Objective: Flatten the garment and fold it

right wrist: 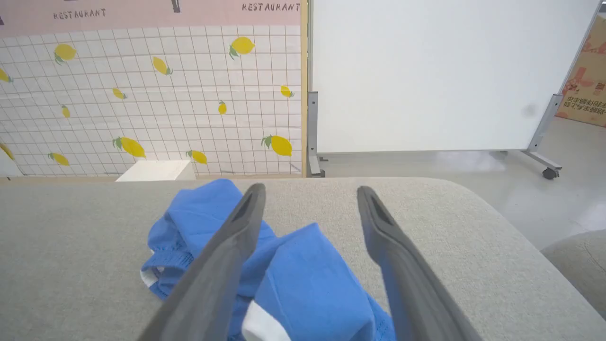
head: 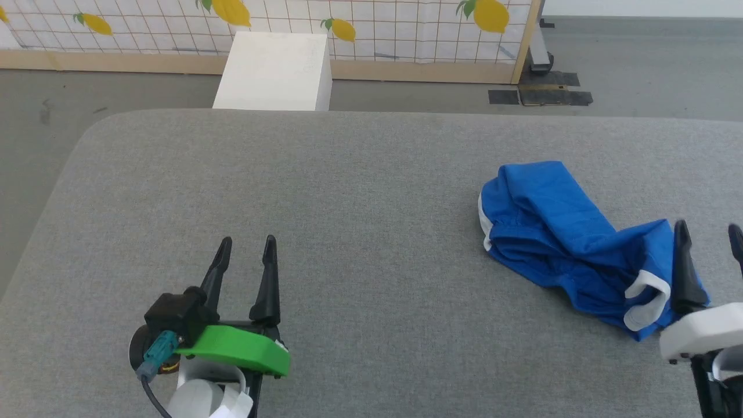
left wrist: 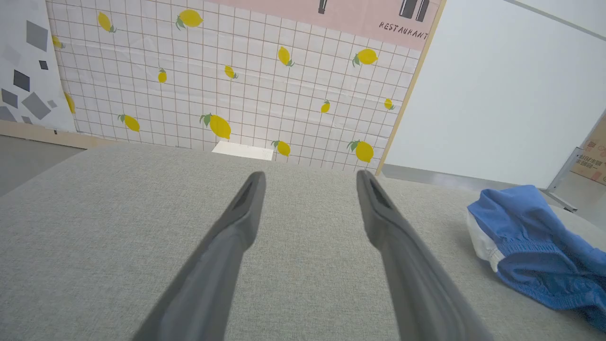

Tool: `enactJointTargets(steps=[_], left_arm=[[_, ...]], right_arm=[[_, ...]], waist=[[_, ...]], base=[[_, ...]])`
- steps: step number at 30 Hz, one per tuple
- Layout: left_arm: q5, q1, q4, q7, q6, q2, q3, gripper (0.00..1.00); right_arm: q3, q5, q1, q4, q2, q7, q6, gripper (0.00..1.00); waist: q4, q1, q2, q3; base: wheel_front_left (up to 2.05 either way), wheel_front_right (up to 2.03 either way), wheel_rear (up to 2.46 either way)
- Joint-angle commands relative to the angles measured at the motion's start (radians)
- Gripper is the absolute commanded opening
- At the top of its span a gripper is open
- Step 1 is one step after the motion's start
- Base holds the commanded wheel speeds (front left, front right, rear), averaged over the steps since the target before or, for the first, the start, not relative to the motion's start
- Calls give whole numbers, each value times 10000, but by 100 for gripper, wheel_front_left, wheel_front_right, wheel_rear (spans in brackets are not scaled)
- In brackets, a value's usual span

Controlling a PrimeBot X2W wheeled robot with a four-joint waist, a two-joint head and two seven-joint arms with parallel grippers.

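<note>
Head view: the left tool (head: 248, 239) sits over the grey tabletop (head: 348, 191) with its two dark fingers spread and nothing between them. The right tool (head: 708, 226) is spread as well. Its left finger crosses the near end of the garment (head: 545, 226); whether it touches the cloth I cannot tell. The garment, a crumpled blue heap with white trim, stretches from under that tool ahead and to its left. It lies well apart from the left tool, off to that tool's right. Far beyond the left tool's fingertips, a white box (head: 273, 72) stands before a lemon-print panel (head: 377, 29).
</note>
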Motion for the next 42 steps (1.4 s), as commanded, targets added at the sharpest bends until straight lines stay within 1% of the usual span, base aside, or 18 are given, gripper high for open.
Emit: enactJointTargets(steps=[1,5,7,12,15,20,25,28,29,30,31,34,38,40,42], left_arm=[[59,10,16,-38,-58,-26,10,100],[56,-30,-6,-38,-63,-26,-50,100],[43,-89,-13,-38,-66,-26,-108,100],[-45,-259,-75,-38,-53,-26,-238,100],[-84,-335,-109,-38,-45,-26,-290,100],[-169,-539,-186,-38,-10,-26,-377,100],[-247,-719,-243,-38,36,-26,-520,100],[-287,-802,-253,-38,49,-26,-583,100],[-291,-818,-254,-38,55,-26,-588,100],[-293,-824,-254,-38,61,-26,-586,100],[-296,-827,-256,-38,65,-26,-586,100],[-293,-815,-258,-38,78,-26,-589,100],[-261,-773,-222,-38,87,-26,-566,100],[-237,-739,-217,-38,88,-26,-536,100],[-213,-701,-221,-38,92,-26,-500,100]], right_arm=[[228,-90,-153,-160,4,-98,-13,100],[1332,-344,-240,-261,4,274,-13,100],[1846,-513,-291,-75,4,694,-13,100],[2701,-1024,-551,1056,4,2018,-13,100],[2793,-1263,-941,1889,4,2537,-13,100],[2587,-1723,-1891,3321,5,3262,-13,100],[2208,-2171,-2567,4475,5,4564,-13,100],[2068,-2163,-2705,4831,5,5330,-13,100],[2058,-2097,-2708,4920,5,5630,-13,78],[2069,-2032,-2700,4960,5,5851,-13,47],[2103,-1959,-2688,4954,5,6032,-13,0],[2184,-1813,-2612,4750,5,6162,-13,0],[2418,-1281,-2543,4104,5,5318,-13,0],[2827,-819,-2507,3700,5,4812,-13,0],[3460,-424,-2477,3262,5,4397,-13,0]], waist=[[15,0,0,-18],[69,0,0,14],[141,0,0,73],[358,0,0,335],[485,0,0,545],[771,0,0,1000],[1071,0,0,1329],[1228,0,0,1428],[1266,0,0,1443],[1289,0,0,1447],[1316,0,0,1450],[1362,0,0,1413],[1384,0,0,1236],[1369,0,0,1130],[1332,0,0,1028]], base=[[0,0,0],[0,0,0],[0,0,0],[0,0,0],[0,0,0],[0,0,0],[0,0,0],[0,0,0],[0,0,0],[0,0,0],[0,0,0],[0,0,0],[0,0,0],[0,0,0],[0,0,0]])
